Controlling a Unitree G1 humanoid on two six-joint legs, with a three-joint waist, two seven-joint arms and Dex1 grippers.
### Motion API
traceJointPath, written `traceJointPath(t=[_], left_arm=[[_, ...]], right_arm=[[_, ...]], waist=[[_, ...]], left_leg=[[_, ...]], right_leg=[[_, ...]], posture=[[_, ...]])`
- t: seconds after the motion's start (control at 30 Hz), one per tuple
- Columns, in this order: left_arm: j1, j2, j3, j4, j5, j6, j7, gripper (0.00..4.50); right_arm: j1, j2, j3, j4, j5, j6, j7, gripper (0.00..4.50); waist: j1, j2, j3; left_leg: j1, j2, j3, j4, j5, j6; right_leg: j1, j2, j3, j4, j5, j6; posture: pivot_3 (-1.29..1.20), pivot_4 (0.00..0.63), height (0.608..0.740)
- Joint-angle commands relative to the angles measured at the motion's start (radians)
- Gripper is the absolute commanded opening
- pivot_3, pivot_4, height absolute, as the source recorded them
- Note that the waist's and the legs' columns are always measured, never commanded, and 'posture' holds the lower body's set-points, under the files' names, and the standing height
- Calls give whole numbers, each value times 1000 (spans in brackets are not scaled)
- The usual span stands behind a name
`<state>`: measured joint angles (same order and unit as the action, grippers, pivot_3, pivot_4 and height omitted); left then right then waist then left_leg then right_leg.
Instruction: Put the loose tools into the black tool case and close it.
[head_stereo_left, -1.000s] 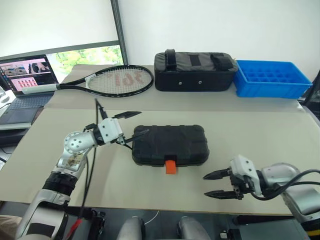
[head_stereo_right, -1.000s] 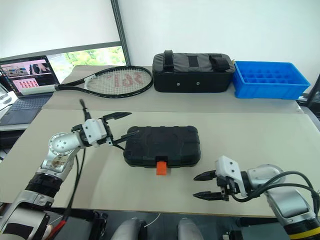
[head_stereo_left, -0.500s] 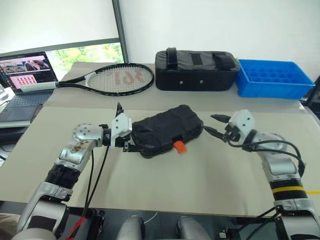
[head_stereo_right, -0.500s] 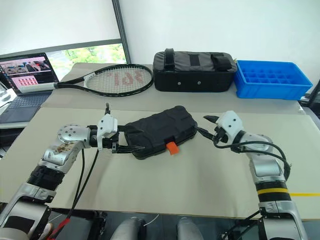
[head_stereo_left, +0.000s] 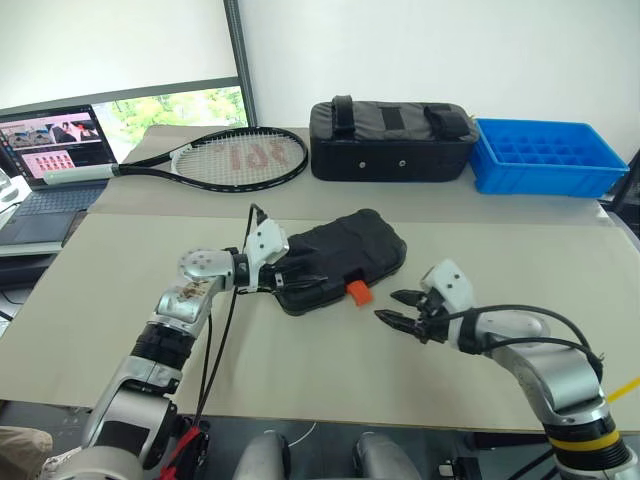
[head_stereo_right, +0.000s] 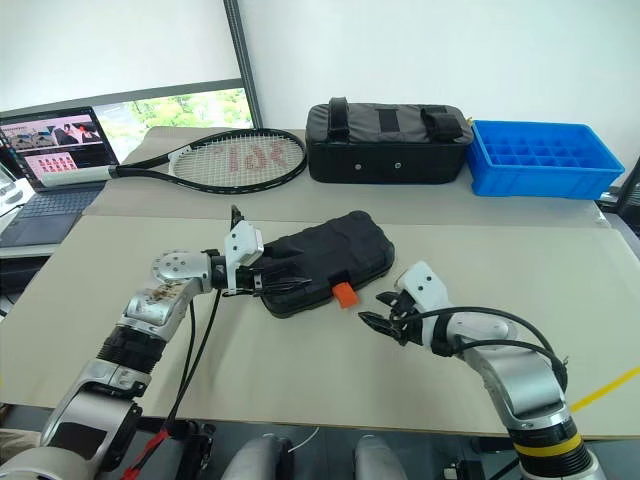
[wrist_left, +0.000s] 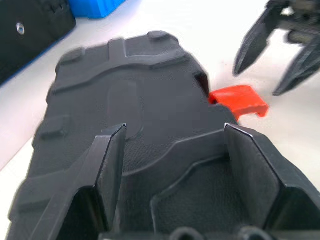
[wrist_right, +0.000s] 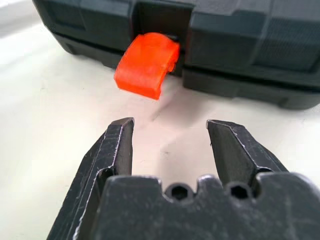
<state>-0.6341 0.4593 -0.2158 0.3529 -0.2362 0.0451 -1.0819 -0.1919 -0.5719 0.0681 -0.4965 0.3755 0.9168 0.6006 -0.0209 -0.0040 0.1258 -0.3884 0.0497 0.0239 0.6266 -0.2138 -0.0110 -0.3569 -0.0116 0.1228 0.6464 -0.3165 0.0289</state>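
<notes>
One black tool case (head_stereo_left: 340, 258), one tennis racket (head_stereo_left: 225, 160), one fabric bag (head_stereo_left: 390, 141), one blue crate (head_stereo_left: 545, 156), one laptop (head_stereo_left: 50, 165).

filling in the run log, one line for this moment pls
case: shut, latch sticking out | left gripper: open, over case end | right gripper: open, facing latch

The closed black tool case (head_stereo_left: 335, 258) hides its contents. The left gripper (head_stereo_left: 292, 276) covers the case's near-left end. A laptop (head_stereo_left: 45, 170) is cut off at the frame edge.
</notes>
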Motion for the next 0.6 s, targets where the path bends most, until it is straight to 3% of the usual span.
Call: traceJointPath(t=[0.03, 0.5, 0.6], left_arm=[[-30, -24, -2, 32, 32, -19, 5, 3306], [-65, -69, 10, 94, 63, -33, -13, 3306], [-64, -74, 11, 100, 67, -37, -16, 3386]], right_arm=[[-68, 60, 4, -68, 8, 127, -107, 2748], [-130, 145, 46, -96, -13, 235, -242, 2748], [-131, 143, 47, -97, -12, 234, -249, 2023]], waist=[[2, 0, 0], [2, -1, -2], [2, -1, -2]], left_leg=[[0, 0, 0, 0, 0, 0], [-1, 0, -1, 0, 0, 0], [-1, 0, -2, -1, 0, 0]], right_leg=[[0, 0, 0, 0, 0, 0], [0, 0, 0, 0, -1, 2], [-1, 1, 0, 0, -1, 2]], posture=[[0, 150, 707], [0, 150, 707], [0, 150, 707]])
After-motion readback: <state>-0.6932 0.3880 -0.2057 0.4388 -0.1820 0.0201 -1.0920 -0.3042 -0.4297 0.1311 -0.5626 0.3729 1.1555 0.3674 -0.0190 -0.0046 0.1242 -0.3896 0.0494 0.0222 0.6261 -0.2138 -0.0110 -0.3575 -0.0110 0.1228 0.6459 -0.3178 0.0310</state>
